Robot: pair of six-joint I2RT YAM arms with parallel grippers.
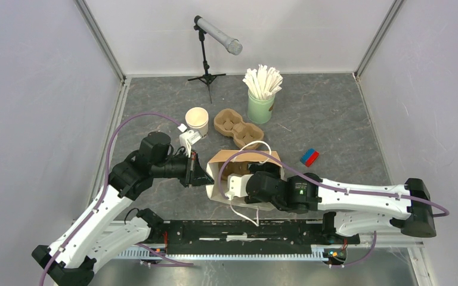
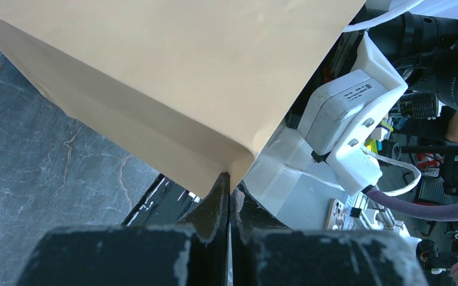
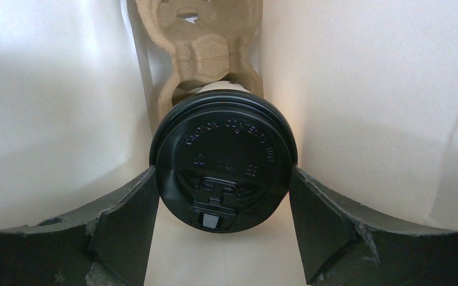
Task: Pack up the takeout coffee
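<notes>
The takeout coffee [image 3: 223, 161] shows its round black lid in the right wrist view, with a sliver of white cup above it. It sits inside the paper bag [image 1: 247, 155], in a cup hole of a brown pulp carrier [image 3: 200, 47]. My right gripper [image 3: 222, 182] reaches into the bag, its fingers pressed against both sides of the lid. My left gripper [image 2: 229, 182] is shut on the bag's brown edge [image 2: 173, 71] at the bag's left side [image 1: 200, 173]. From the top view the cup itself is hidden by the bag and the right arm.
A stack of lidless cups [image 1: 197, 121] and a second pulp carrier [image 1: 238, 126] stand behind the bag. A green cup of white sticks [image 1: 261, 95] and a microphone stand [image 1: 206, 53] are farther back. A red and blue block [image 1: 309, 157] lies to the right.
</notes>
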